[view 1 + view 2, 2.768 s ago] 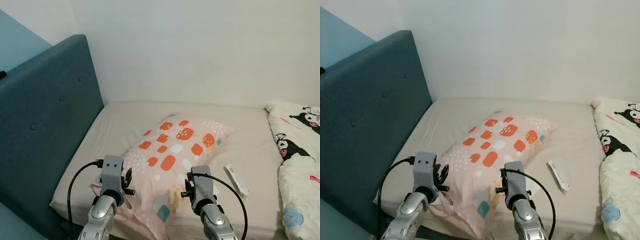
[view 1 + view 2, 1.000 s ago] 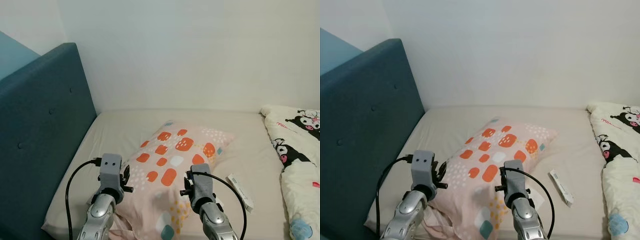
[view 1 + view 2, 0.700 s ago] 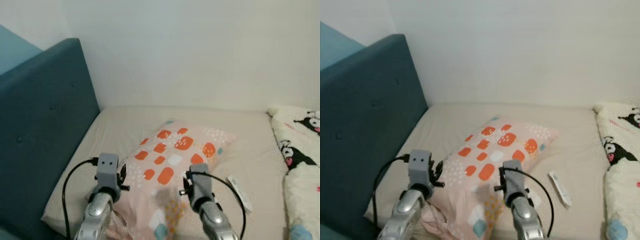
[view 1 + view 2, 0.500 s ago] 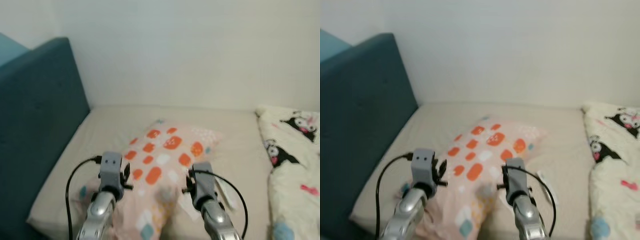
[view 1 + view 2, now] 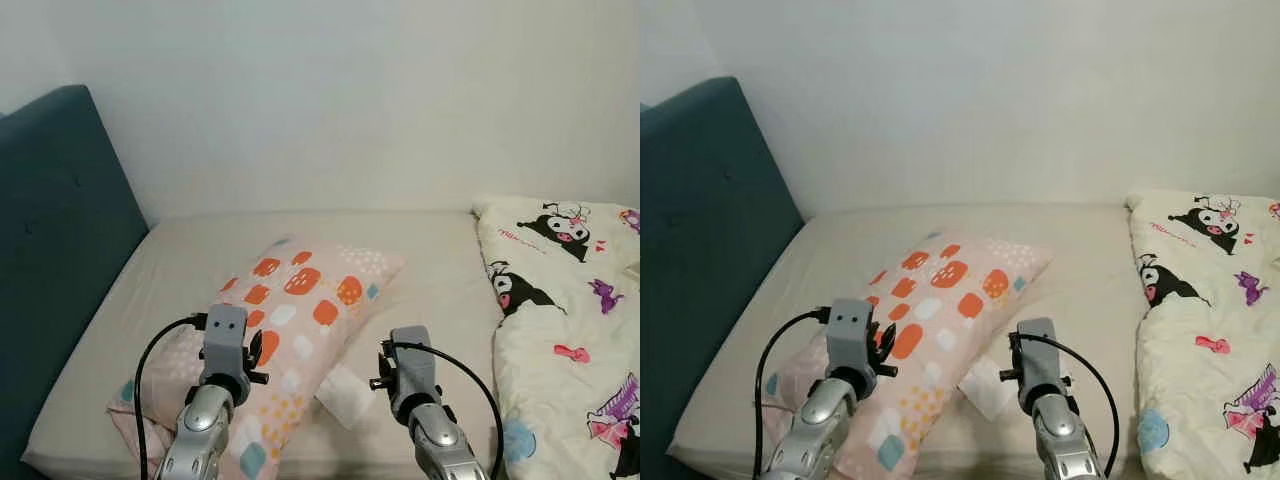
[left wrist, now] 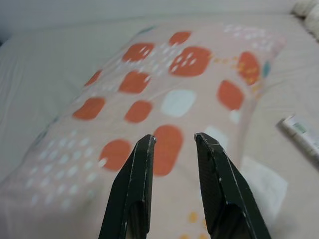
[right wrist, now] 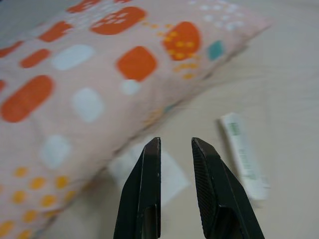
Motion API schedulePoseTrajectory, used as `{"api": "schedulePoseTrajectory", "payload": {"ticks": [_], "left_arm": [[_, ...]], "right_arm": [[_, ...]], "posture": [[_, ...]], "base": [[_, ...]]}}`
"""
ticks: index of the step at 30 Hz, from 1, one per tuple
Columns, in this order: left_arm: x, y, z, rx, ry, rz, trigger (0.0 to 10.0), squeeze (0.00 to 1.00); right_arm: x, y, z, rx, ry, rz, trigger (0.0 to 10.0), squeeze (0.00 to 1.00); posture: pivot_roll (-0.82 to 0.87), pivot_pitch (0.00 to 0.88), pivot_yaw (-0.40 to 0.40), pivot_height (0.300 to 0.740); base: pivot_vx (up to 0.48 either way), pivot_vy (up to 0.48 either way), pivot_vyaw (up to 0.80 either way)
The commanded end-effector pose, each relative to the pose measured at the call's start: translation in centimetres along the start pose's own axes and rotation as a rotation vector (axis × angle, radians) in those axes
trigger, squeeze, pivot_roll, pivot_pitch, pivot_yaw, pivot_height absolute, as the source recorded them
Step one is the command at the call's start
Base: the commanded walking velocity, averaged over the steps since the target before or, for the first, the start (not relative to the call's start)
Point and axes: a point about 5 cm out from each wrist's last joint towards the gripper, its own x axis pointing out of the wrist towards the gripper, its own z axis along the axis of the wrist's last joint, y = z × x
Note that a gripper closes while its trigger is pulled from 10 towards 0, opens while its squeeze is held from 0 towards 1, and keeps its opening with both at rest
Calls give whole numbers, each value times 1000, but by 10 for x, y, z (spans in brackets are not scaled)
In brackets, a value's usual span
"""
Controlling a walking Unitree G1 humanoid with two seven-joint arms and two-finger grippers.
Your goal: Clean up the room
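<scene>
Both grippers held over the bed, holding nothing.
Left gripper (image 6: pixel 173 140) slightly parted above the pillow (image 5: pixel 290 300); right gripper (image 7: pixel 175 143) slightly parted, a tube (image 7: pixel 242 152) just beyond.

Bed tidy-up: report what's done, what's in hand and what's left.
Done: nothing looks finished. The patterned pillow lies askew across the mattress, and the cartoon quilt is bunched at its right side.
In hand: nothing. The left gripper hangs open over the pillow, and the right gripper is open above a white paper beside a small white tube.
Left: paper, tube, pillow and quilt.
</scene>
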Motion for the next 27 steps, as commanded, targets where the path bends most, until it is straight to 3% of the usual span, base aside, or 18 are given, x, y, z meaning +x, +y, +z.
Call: {"api": "schedulePoseTrajectory", "payload": {"ticks": [1, 13, 17, 27], "left_arm": [[-2, 2, -5, 21, 19, 6, 10000, 0], [-2, 1, -4, 26, 9, 2, 10000, 0], [-2, -2, -4, 29, 13, -23, 10000, 0], [-8, -15, 0, 45, -20, -143, 10000, 0]], "right_arm": [[0, 1, 0, 12, 3, -1, 10000, 0], [0, 0, 1, 27, 8, -4, 10000, 0], [1, -2, 0, 71, 23, -9, 10000, 0], [1, -5, 0, 58, 21, -8, 10000, 0]], "posture": [[-20, 52, 1, 740], [-25, 42, 1, 740], [-22, 43, -2, 721], [-19, 49, -5, 681]], "base": [[0, 0, 0], [0, 0, 0], [0, 0, 0], [0, 0, 0]]}}
